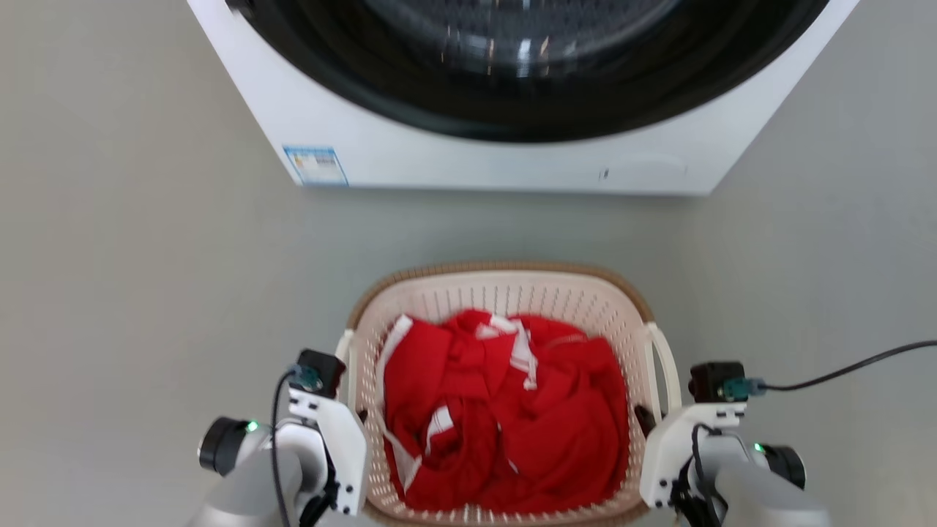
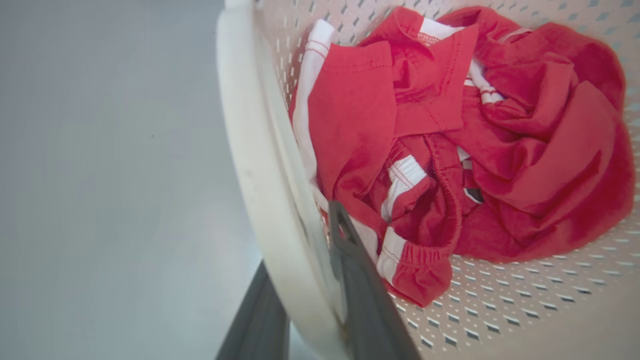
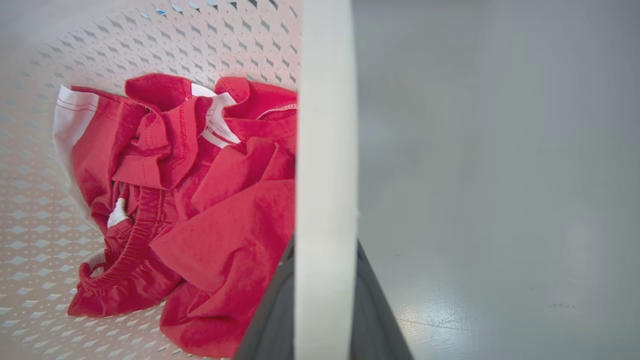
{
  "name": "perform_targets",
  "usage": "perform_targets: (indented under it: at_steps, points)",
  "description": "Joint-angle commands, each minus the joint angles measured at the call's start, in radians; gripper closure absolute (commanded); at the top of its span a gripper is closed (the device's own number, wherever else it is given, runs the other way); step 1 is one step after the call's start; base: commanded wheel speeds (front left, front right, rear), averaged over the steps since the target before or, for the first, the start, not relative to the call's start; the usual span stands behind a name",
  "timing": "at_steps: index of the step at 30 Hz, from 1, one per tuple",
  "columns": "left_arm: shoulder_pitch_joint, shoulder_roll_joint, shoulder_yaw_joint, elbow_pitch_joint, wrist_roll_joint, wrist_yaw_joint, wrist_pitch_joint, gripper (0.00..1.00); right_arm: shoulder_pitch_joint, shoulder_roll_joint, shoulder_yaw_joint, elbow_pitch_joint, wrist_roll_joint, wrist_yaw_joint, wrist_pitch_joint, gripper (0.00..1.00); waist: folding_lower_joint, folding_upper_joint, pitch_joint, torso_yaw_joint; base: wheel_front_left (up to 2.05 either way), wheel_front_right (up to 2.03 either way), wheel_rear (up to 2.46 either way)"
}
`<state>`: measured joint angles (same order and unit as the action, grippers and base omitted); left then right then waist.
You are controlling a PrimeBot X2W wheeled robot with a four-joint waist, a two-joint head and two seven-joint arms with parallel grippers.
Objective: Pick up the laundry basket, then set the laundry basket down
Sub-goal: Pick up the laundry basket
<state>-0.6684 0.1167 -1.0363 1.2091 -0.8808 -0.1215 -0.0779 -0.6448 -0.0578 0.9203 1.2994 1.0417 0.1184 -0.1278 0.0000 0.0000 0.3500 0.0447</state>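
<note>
Beyond the laundry basket (image 1: 505,293), a white front-loading washer (image 1: 512,161) stands on the grey floor (image 1: 132,256), its dark round door facing the basket. Inside the basket lies a crumpled heap of red clothes (image 1: 512,410) with white trim. At the basket's left side handle (image 2: 250,150), the left gripper (image 2: 300,240) has one dark finger on each side of the white bar, pinching it. At the basket's right side handle (image 3: 325,125), the right gripper (image 3: 325,245) clasps that bar the same way.

surface: floor (image 1: 110,293), plain grey | standing on it: white washer (image 1: 439,165) | laundry basket (image 1: 505,293): contact with floor unclear
</note>
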Motion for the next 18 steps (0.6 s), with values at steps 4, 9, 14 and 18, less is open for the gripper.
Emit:
perform_targets:
  at_steps: [4, 9, 14, 18]
  points:
    - [0.025, -0.016, -0.011, 0.01, 0.005, -0.006, 0.034, 1.0, 0.063, 0.008, 0.026, -0.009, -0.001, 0.012, 0.028, 1.0, 0.0, 0.0, -0.133, -0.007, 0.0, 0.0, 0.0]
    - [0.058, -0.041, -0.028, 0.023, 0.004, 0.004, 0.066, 1.0, 0.112, 0.008, 0.001, -0.009, -0.03, 0.012, 0.068, 1.0, 0.0, 0.0, -0.208, -0.013, 0.0, 0.0, 0.0]
    - [0.089, -0.057, -0.046, 0.025, 0.003, 0.015, 0.087, 1.0, 0.147, 0.008, -0.033, -0.009, -0.071, 0.012, 0.093, 1.0, 0.0, 0.0, -0.263, -0.018, 0.0, 0.0, 0.0]
    - [0.117, -0.063, -0.056, 0.019, -0.003, 0.025, 0.1, 1.0, 0.178, 0.008, -0.072, -0.009, -0.105, 0.012, 0.106, 1.0, 0.0, 0.0, -0.305, -0.02, 0.0, 0.0, 0.0]
